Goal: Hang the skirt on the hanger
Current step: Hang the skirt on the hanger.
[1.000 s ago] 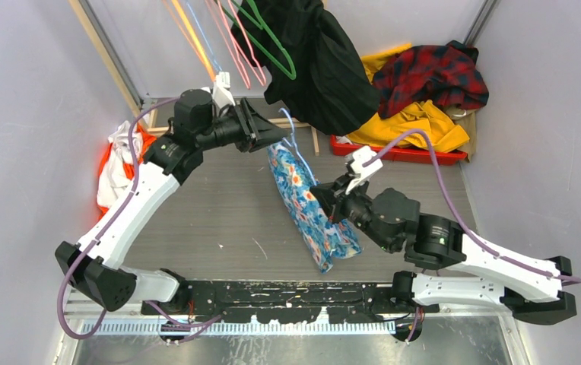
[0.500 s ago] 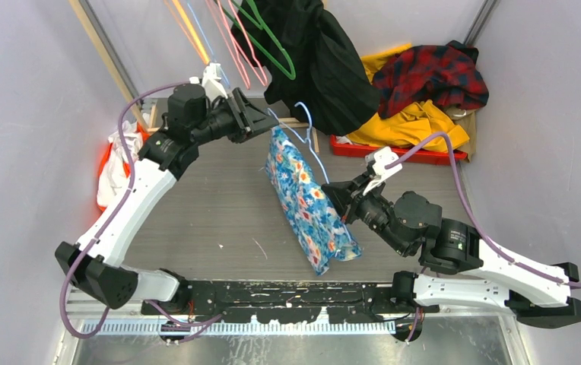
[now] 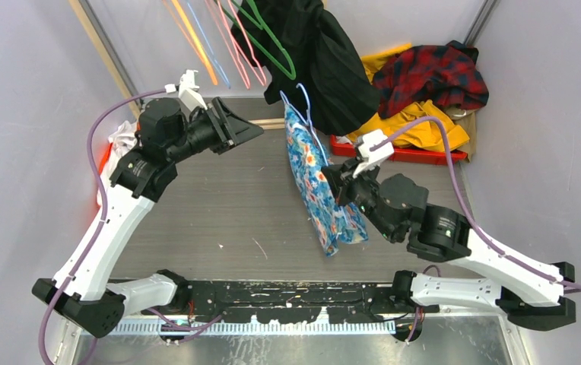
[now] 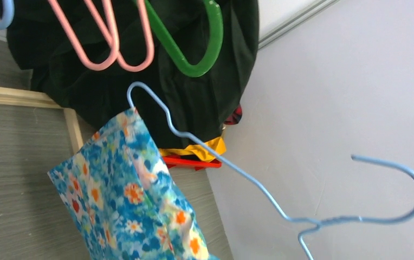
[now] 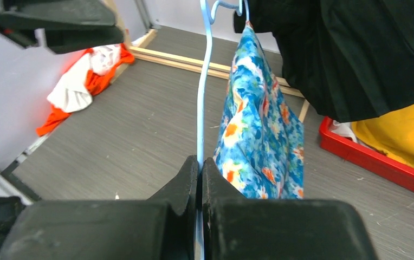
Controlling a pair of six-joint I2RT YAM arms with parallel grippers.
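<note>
The skirt (image 3: 319, 186), blue with red, orange and white flowers, hangs folded from a light blue wire hanger (image 3: 303, 103). My right gripper (image 3: 338, 186) is shut on the hanger's wire, seen pinched between the pads in the right wrist view (image 5: 200, 162), with the skirt (image 5: 262, 130) draped just to its right. My left gripper (image 3: 253, 133) stands apart to the left of the skirt, open and holding nothing. The left wrist view shows the hanger (image 4: 237, 173) and the skirt (image 4: 129, 200), but not its own fingers.
A big black coat (image 3: 325, 68) hangs just behind the skirt, beside pink, orange and green hangers (image 3: 272, 46). A red tray (image 3: 401, 152) with yellow and plaid clothes sits back right. A white and orange garment (image 3: 116, 160) lies at the left wall. A wooden frame (image 3: 272, 122) runs along the back.
My left gripper let go at the skirt's top and drew back to the left. My right arm carried the hanger and skirt up and back toward the black coat.
</note>
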